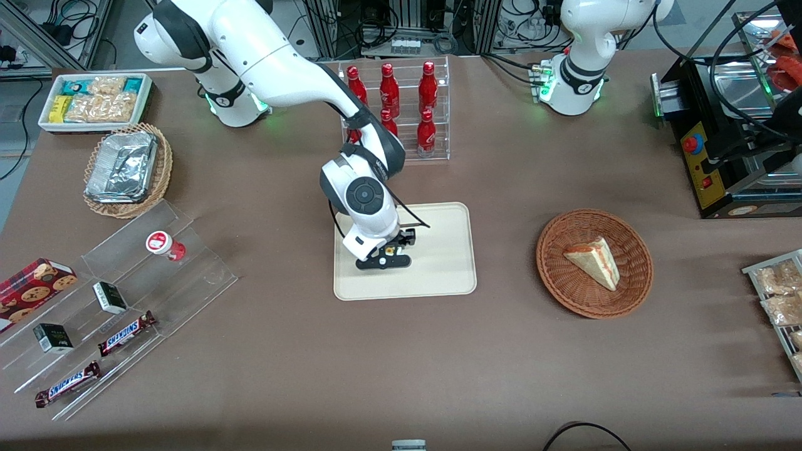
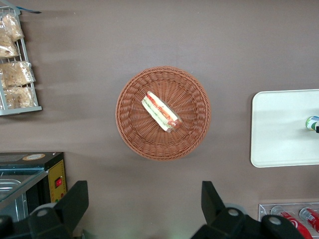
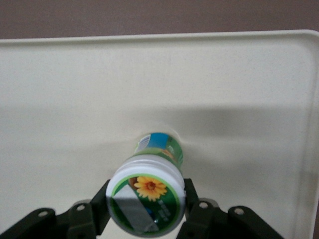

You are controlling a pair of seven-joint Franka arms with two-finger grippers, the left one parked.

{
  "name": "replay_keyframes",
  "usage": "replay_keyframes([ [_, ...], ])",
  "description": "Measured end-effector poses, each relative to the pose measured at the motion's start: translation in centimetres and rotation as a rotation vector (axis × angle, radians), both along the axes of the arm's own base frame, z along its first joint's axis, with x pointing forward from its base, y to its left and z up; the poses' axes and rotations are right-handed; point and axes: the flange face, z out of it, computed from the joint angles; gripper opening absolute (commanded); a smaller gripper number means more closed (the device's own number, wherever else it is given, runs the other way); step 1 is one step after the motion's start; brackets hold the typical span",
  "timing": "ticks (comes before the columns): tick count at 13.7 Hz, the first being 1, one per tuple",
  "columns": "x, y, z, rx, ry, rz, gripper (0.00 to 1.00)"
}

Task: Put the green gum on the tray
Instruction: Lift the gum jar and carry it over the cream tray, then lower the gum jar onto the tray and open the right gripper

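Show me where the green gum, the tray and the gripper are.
green gum (image 3: 146, 200): right wrist view, on its round lid.
tray (image 1: 446, 250): front view, on a bare part of its floor.
gripper (image 3: 147, 211): right wrist view, midway between the fingertips, shut on the green gum.

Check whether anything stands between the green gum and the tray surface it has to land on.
Nothing visible does. The end effector grips the green gum at its lid, directly over the tray, and the cream surface around the bottle is bare. Whether the base touches the tray cannot be told.
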Motion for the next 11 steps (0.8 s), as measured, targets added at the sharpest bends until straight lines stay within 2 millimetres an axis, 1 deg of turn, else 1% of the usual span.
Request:
replay_keyframes([
  [6,0.11,0.07,-0.43,0.007,-0.013,0.025,1.0],
  [11,0.3,0.27,-0.04,0.014,-0.024,0.049,1.0],
])
